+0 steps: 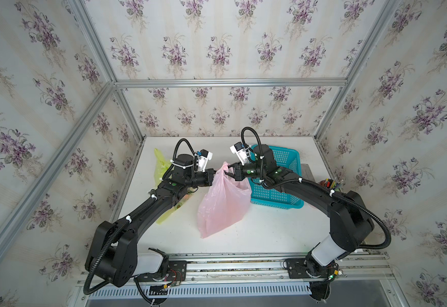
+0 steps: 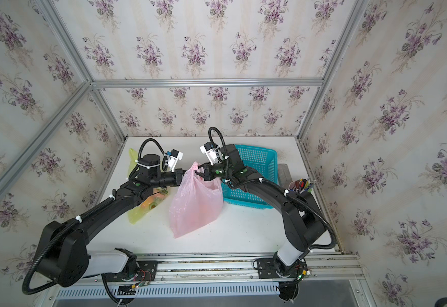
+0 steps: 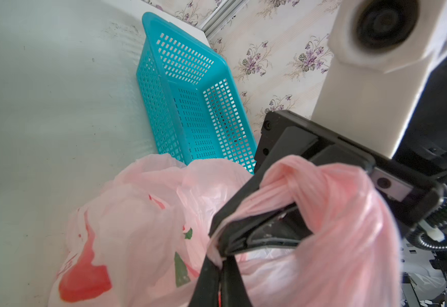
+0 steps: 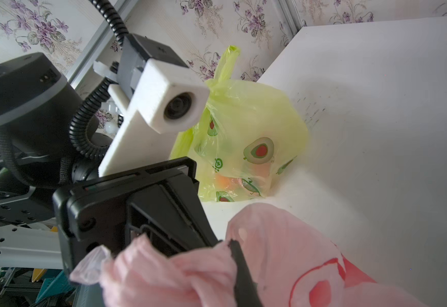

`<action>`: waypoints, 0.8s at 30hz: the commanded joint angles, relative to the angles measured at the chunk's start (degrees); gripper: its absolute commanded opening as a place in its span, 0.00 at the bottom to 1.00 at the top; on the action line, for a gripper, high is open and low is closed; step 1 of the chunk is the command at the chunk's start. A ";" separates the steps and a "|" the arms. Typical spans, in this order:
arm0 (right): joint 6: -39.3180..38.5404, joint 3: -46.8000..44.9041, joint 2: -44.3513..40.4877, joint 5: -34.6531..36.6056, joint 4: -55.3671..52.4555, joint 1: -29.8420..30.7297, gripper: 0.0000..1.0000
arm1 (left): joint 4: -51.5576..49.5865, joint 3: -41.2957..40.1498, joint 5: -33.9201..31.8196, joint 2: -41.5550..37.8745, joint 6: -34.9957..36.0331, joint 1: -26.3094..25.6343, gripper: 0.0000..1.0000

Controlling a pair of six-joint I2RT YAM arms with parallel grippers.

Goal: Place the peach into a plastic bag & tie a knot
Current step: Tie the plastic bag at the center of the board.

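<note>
A pink plastic bag (image 1: 222, 207) (image 2: 196, 207) stands in the middle of the white table, pulled up by its top. The peach itself is hidden; only a faint orange shade shows through the bag's wall in a top view. My left gripper (image 1: 216, 172) (image 3: 221, 263) is shut on a thin strand of the bag's handle. My right gripper (image 1: 227, 174) (image 3: 217, 239) meets it from the other side, its jaws just opening at the twisted, crossed handles (image 3: 283, 180). In the right wrist view one black finger (image 4: 241, 271) lies against the bunched pink plastic (image 4: 296, 252).
A turquoise mesh basket (image 1: 283, 196) (image 3: 185, 66) sits just behind the right arm. A yellow-green bag (image 1: 161, 164) (image 4: 243, 119) with orange fruit inside lies under the left arm. A cup of pens (image 1: 330, 183) stands at the table's right edge.
</note>
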 commanded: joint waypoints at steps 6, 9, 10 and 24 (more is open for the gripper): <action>-6.10 2.93 -1.93 3.94 -10.19 0.29 0.39 | 4.06 1.06 0.31 -0.38 1.23 0.04 0.00; -8.44 3.02 -2.92 6.73 -13.33 0.25 0.45 | 4.08 1.29 0.25 0.02 1.24 0.09 0.00; -9.10 3.03 -3.28 7.44 -14.18 0.31 0.46 | 4.08 1.41 0.25 -0.02 1.23 0.12 0.00; -14.41 2.01 -11.35 13.41 -22.40 0.27 0.59 | 3.82 1.64 0.41 0.09 1.30 0.23 0.00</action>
